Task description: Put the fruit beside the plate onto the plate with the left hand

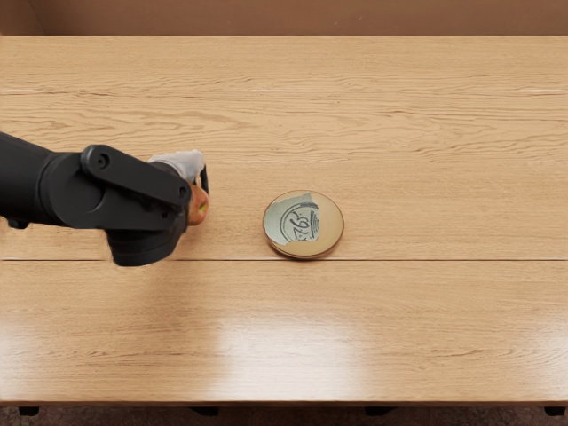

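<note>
A small orange-red fruit (200, 209) lies on the light wooden surface (399, 311) near the round gold-rimmed plate (335, 231), to its left and apart from it. It is mostly hidden, so its long axis cannot be told. The black left arm (53, 188) reaches in from the left edge, wrist low over the fruit. The pale grey left hand (182, 164) sits against the fruit — whether it grips cannot be told.

the table (399, 106) is rendered as grained, glossy wood; the plate (334, 237) as glossy, bronze-rimmed; the arm (53, 191) as matt black.
</note>
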`<act>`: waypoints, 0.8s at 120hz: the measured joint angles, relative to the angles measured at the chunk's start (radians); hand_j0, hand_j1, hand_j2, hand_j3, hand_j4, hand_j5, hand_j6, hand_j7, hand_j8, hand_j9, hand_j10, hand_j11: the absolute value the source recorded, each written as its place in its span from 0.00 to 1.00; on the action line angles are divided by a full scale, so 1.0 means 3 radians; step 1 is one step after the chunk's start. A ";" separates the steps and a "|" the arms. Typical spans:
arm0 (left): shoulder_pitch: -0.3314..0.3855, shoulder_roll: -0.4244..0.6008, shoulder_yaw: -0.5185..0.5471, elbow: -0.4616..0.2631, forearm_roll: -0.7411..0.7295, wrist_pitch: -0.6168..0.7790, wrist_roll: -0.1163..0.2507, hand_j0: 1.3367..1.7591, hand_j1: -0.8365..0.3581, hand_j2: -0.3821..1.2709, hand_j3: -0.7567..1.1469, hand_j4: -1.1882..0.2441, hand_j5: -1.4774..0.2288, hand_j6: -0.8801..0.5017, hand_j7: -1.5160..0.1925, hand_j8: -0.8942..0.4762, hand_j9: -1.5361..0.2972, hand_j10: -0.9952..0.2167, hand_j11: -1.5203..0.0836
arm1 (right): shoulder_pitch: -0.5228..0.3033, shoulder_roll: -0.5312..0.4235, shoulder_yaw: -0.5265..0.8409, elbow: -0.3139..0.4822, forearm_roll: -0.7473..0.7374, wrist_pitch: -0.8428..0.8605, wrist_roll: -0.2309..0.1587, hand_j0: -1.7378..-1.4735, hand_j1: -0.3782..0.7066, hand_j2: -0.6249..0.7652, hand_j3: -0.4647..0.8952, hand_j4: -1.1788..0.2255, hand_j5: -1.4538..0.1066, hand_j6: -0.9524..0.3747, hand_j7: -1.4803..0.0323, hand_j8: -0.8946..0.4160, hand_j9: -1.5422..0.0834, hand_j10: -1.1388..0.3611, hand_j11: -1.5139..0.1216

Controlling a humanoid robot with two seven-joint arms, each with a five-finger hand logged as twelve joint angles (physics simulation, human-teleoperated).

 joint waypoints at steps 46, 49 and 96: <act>-0.0241 -0.0020 -0.0818 0.0067 -0.0405 -0.0805 0.0001 0.75 0.45 0.59 0.40 0.51 0.23 0.42 0.26 0.41 0.25 0.32 0.29 | 0.0000 0.0000 0.0000 0.0000 0.0000 0.0000 0.0000 0.30 0.07 0.44 0.34 0.81 0.90 0.69 0.95 0.66 0.92 0.74 0.90; -0.0228 -0.0020 -0.0871 0.0091 -0.0415 -0.0841 0.0001 0.75 0.45 0.60 0.40 0.51 0.23 0.42 0.26 0.41 0.25 0.32 0.29 | 0.0000 0.0000 0.0000 0.0000 0.0000 0.0000 0.0000 0.30 0.07 0.44 0.34 0.81 0.90 0.69 0.95 0.66 0.92 0.74 0.90; -0.0047 -0.0156 -0.1190 0.0441 -0.0414 -0.1027 0.0000 0.75 0.52 0.52 0.40 0.45 0.24 0.38 0.27 0.37 0.26 0.27 0.30 | 0.0000 0.0000 0.0000 0.0000 0.0000 0.0000 0.0000 0.30 0.07 0.44 0.34 0.81 0.90 0.69 0.95 0.66 0.92 0.74 0.90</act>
